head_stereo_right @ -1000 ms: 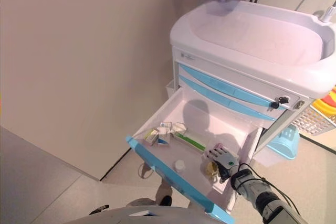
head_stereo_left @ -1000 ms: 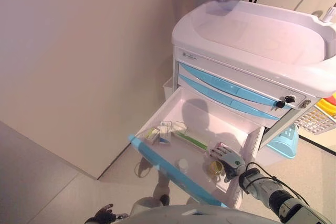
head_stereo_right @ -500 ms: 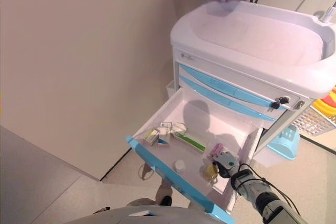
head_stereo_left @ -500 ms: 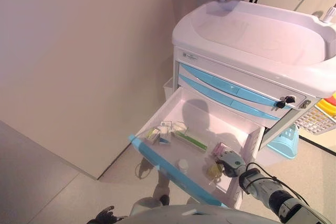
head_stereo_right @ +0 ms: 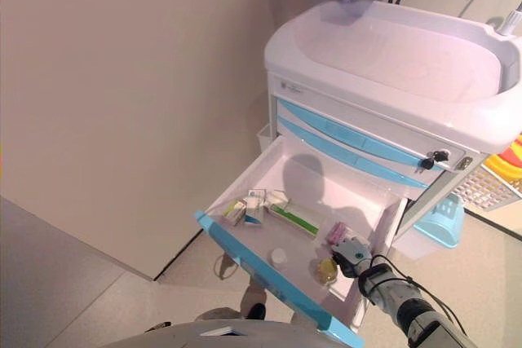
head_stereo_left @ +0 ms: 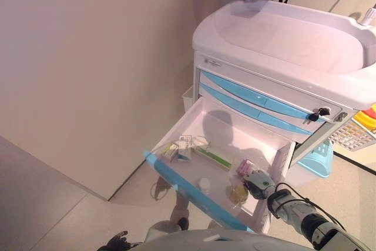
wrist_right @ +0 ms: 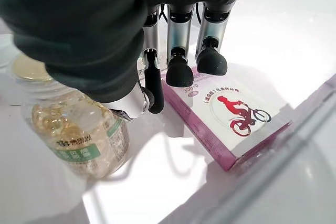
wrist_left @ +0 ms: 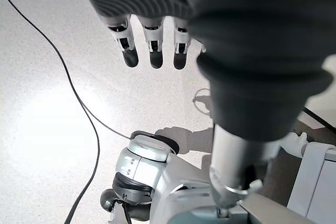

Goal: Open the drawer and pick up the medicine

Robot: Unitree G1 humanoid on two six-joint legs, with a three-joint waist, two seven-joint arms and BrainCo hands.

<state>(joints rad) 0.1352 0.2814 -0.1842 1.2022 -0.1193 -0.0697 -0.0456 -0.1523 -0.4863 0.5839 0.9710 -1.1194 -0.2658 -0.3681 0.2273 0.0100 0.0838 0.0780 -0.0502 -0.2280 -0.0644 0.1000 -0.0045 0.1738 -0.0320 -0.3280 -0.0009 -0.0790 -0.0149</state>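
Note:
The cart's lowest drawer (head_stereo_left: pixel 176 180) stands pulled out, with a blue front. Inside lie a pink medicine box (wrist_right: pixel 231 114), a clear bottle of yellow capsules (wrist_right: pixel 79 129), a long green-and-white box (head_stereo_left: pixel 212 157), small boxes (head_stereo_left: pixel 179 148) and a white round cap (head_stereo_left: pixel 204 184). My right hand (head_stereo_left: pixel 257 181) is in the drawer's right corner, nearly closed. Its fingertips (wrist_right: pixel 181 72) rest on top of the pink box (head_stereo_left: pixel 244 167), and its thumb sits between that box and the bottle (head_stereo_left: pixel 239 193). My left hand (wrist_left: pixel 152 45) hangs open over the floor, holding nothing.
Two closed blue drawers (head_stereo_left: pixel 252 101) sit above the open one, with a key lock (head_stereo_left: pixel 320 113) at their right. The cart's white top tray (head_stereo_left: pixel 282 33) overhangs them. A blue basket (head_stereo_left: pixel 317 160) hangs on the cart's right side. A beige wall runs along the left.
My right hand has drawn back a little toward the drawer's right corner, uncovering the pink box. Its fingers now rest on that box. The left hand has not moved.

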